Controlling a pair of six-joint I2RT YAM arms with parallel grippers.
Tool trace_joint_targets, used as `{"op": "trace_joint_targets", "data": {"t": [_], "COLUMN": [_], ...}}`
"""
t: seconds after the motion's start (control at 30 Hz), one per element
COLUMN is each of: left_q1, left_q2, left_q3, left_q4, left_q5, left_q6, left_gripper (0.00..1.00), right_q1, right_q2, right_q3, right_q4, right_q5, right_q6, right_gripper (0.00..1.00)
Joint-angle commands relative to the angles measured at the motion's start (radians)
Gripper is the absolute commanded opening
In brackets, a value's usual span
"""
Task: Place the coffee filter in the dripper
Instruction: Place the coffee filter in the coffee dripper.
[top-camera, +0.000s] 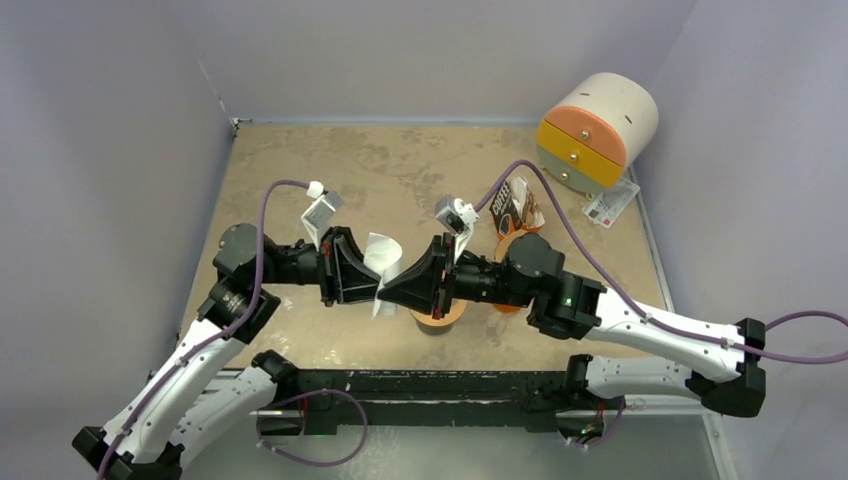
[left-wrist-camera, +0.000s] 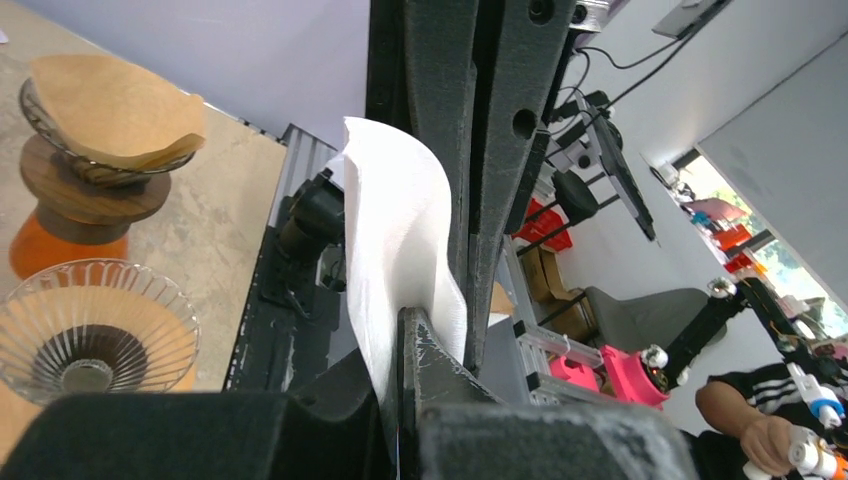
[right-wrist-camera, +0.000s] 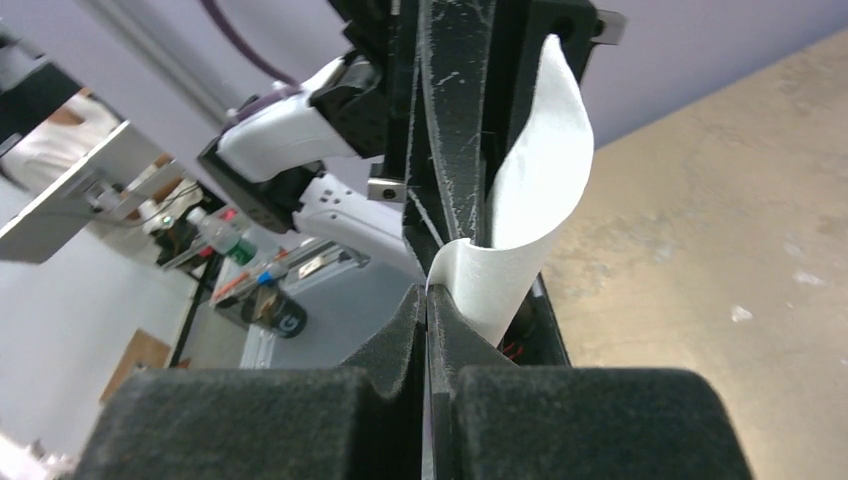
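**Top external.** We find the left gripper (top-camera: 366, 270) and right gripper (top-camera: 404, 284) met tip to tip above the bench (top-camera: 400, 170). Both sets of jaws are closed on the white coffee filter (top-camera: 383, 250). The paper hangs in the air just left of the near dripper (top-camera: 437, 318), which the right arm partly hides. We judge the step to be holding and readying the filter, with placement not yet done. The next move calls for one arm to release and the other to carry the paper over the dripper's mouth.

**Left wrist.** Only here do we see that the near dripper (left-wrist-camera: 95, 330) stands empty. A second dripper (left-wrist-camera: 95, 150) beyond it already carries a brown filter (left-wrist-camera: 110, 100).

**Right wrist.** This view shows the filter's (right-wrist-camera: 530, 200) curled edge seated in the closed jaws. No dripper is in view.
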Motion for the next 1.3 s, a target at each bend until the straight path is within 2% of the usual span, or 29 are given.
{"op": "trace_joint_targets", "data": {"t": [0.0, 0.23, 0.5, 0.8, 1.07, 1.27], "left_q1": [-0.021, -0.020, -0.020, -0.021, -0.020, -0.020], "left_q2": [-0.022, -0.028, -0.032, -0.010, -0.004, -0.006], "left_q3": [0.038, 0.041, 0.083, 0.112, 0.126, 0.144], "left_q4": [0.031, 0.009, -0.192, -0.278, -0.251, -0.291], "left_q5": [0.057, 0.057, 0.016, 0.007, 0.031, 0.033], "left_q6": [0.010, 0.020, 0.157, 0.230, 0.224, 0.253], "left_gripper": [0.00, 0.00, 0.00, 0.00, 0.00, 0.00], "right_q1": [-0.007, 0.000, 0.000, -0.001, -0.002, -0.002], "right_q2": [0.054, 0.074, 0.007, -0.138, -0.245, -0.318], "right_q3": [0.025, 0.043, 0.033, -0.060, -0.090, -0.119], "right_q4": [-0.199, -0.255, -0.224, -0.282, -0.374, -0.348], "right_q5": [0.382, 0.505, 0.378, 0.344, 0.387, 0.326], "right_q6": [-0.063, -0.037, -0.038, 0.006, 0.002, -0.001], "right_gripper": [0.00, 0.00, 0.01, 0.23, 0.29, 0.31]}}
